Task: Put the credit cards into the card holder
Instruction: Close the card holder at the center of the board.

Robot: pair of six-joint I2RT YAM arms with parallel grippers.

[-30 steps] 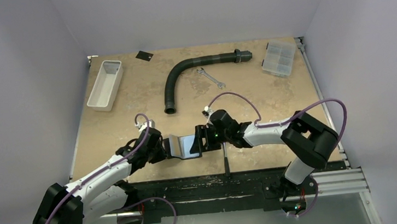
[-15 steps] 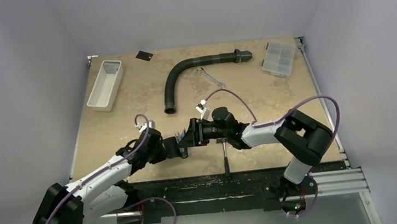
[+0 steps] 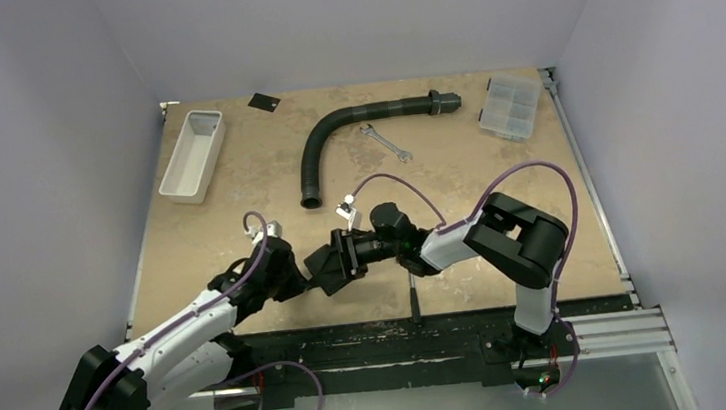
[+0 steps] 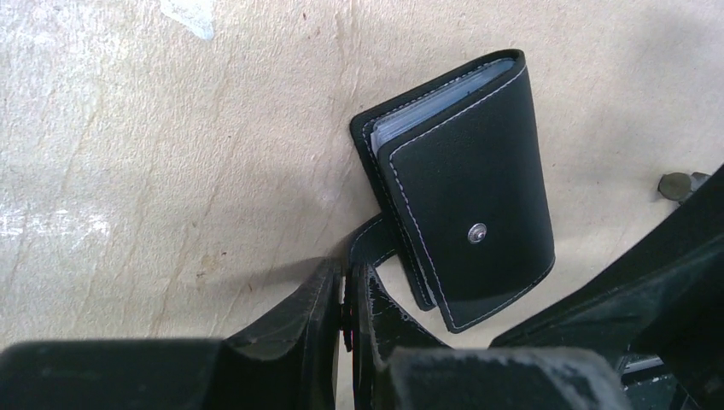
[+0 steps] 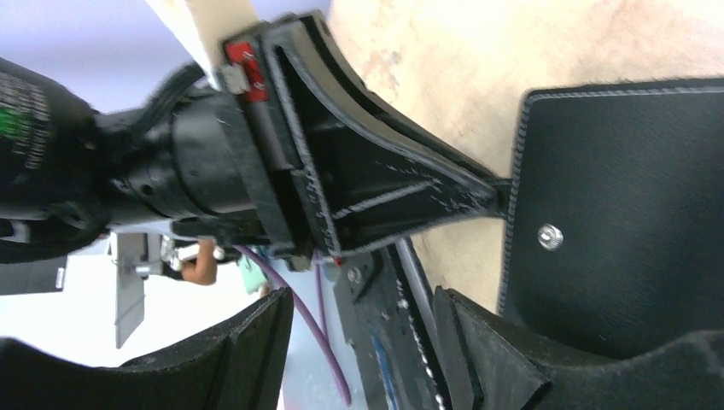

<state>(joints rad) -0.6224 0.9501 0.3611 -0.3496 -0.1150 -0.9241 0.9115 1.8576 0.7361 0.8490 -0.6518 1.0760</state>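
Nearest, by the front edge of the table [image 3: 220, 219]: left gripper [image 4: 348, 278], fingers pressed together on the strap [image 4: 376, 243] of the card holder [image 4: 470, 196]. Holder folded closed, snap stud [image 4: 477, 232] facing up, grey pocket edges showing at one end. Hangs just past the left fingertips, resting or lifted impossible to tell.

Opposite, right gripper [image 5: 363, 299]: jaws spread wide, nothing between them. One finger [image 5: 512, 367] at the holder's cover, contact unclear.

Just to the right, a dark tool handle [image 3: 414, 295].

Farther back, mid-table: curved black corrugated hose [image 3: 380, 110] and a small wrench [image 3: 385, 143]. Far left, white tray [image 3: 192, 156]. Far right, clear compartment box [image 3: 510, 106].

At the back edge, well apart from the holder: one black credit card [image 3: 262, 101], flat on the table.
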